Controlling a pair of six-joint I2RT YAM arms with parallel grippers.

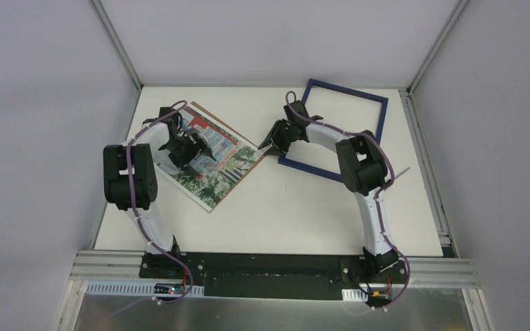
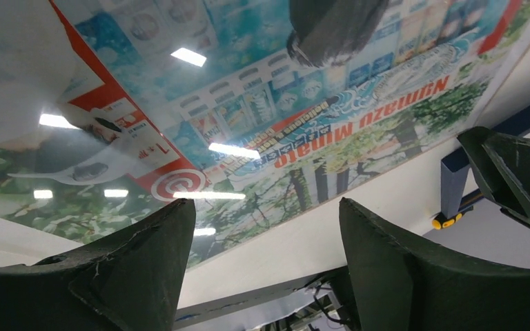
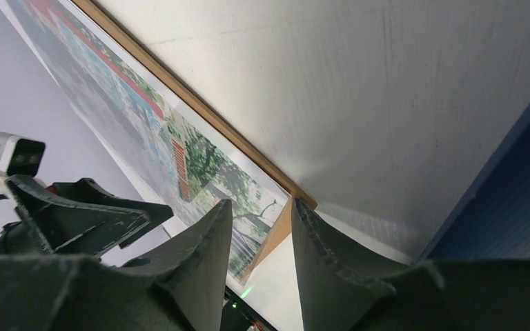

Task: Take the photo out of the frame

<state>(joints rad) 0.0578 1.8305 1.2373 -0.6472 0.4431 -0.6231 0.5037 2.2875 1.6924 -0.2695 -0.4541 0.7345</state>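
Photo [image 1: 233, 165] partly hidden beneath left gripper [image 1: 198, 149] (jaws apart).

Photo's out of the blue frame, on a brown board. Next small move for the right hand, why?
Probably close the right hand on the corner of the colourful collage photo and lift slightly: that corner appears between its fingers, the photo lies on the thin brown backing board, and the dark blue rectangular frame sits empty.

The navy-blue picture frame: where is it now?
In the top view the navy-blue rectangular frame lies at the white table's far right, the right gripper at its near-left corner, the colourful paper photo further left.
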